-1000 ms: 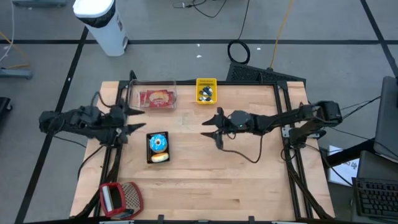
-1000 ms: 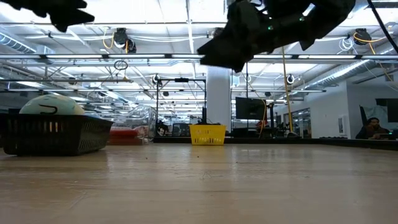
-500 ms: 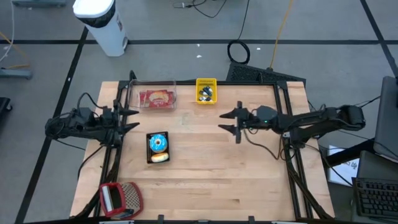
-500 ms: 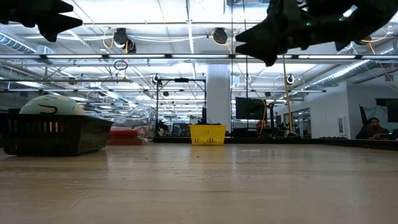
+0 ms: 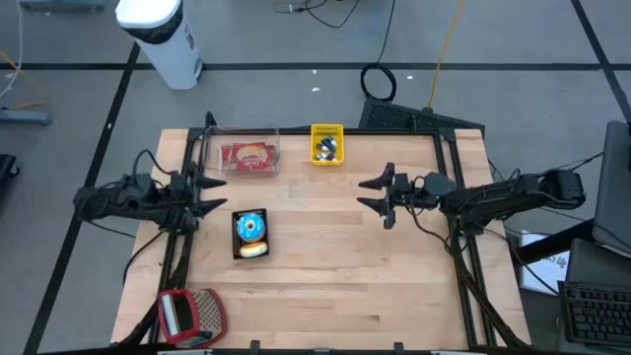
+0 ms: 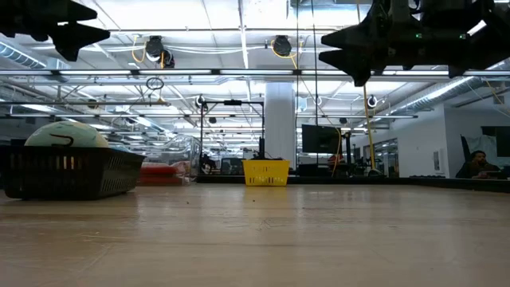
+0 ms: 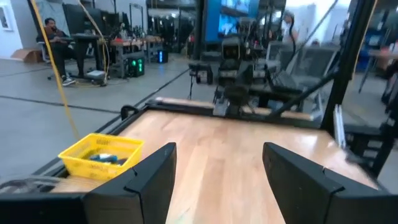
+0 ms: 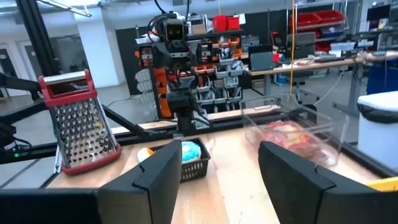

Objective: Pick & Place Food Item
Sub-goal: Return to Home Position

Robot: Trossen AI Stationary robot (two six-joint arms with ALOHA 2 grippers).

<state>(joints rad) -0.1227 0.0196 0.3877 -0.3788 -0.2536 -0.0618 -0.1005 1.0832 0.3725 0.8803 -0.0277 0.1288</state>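
Donuts [image 5: 251, 228] in black bin [image 5: 235, 239], left claw [image 5: 219, 190] and right claw [image 5: 367, 194] spread, empty

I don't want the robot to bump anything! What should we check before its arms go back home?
1. The left claw is open and empty: ok.
2. The right claw is open and empty: ok.
3. Both claws are up off the table: ok, the low view shows them high.
4. The blue donut is inside the black bin: ok.
5. The yellow basket is out of the way: ok, it sits at the back edge, apart from both claws.
6. The arms are fully home: cannot tell.
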